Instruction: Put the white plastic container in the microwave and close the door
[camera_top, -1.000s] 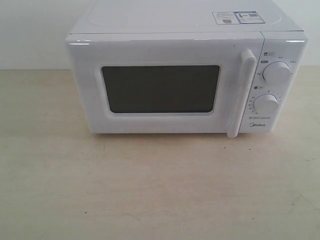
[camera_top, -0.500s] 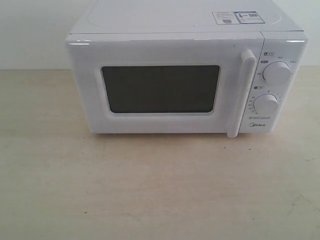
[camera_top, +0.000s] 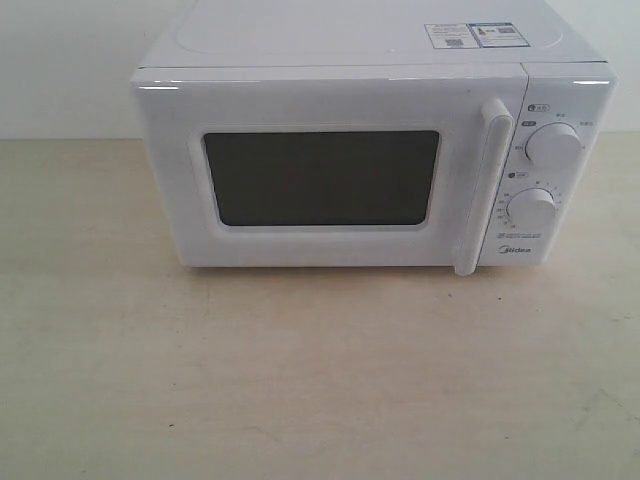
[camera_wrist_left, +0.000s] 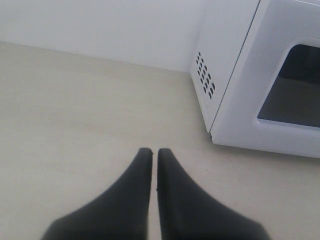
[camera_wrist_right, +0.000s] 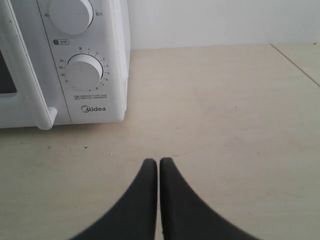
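The white microwave (camera_top: 360, 140) stands at the back of the table with its door (camera_top: 320, 175) closed flat against the body, dark window facing me and the vertical bar handle (camera_top: 485, 185) beside the two knobs. The white plastic container shows in no view. My left gripper (camera_wrist_left: 154, 151) is shut with nothing in it, hovering over bare table off the microwave's (camera_wrist_left: 260, 75) vented side. My right gripper (camera_wrist_right: 158, 161) is shut and empty too, over the table in front of the Midea knob panel (camera_wrist_right: 85, 70). Neither gripper appears in the exterior view.
A light wooden tabletop (camera_top: 320, 380) spreads in front of the microwave. A white wall (camera_top: 70, 60) rises behind it. A seam in the tabletop (camera_wrist_right: 295, 62) runs off to one side in the right wrist view.
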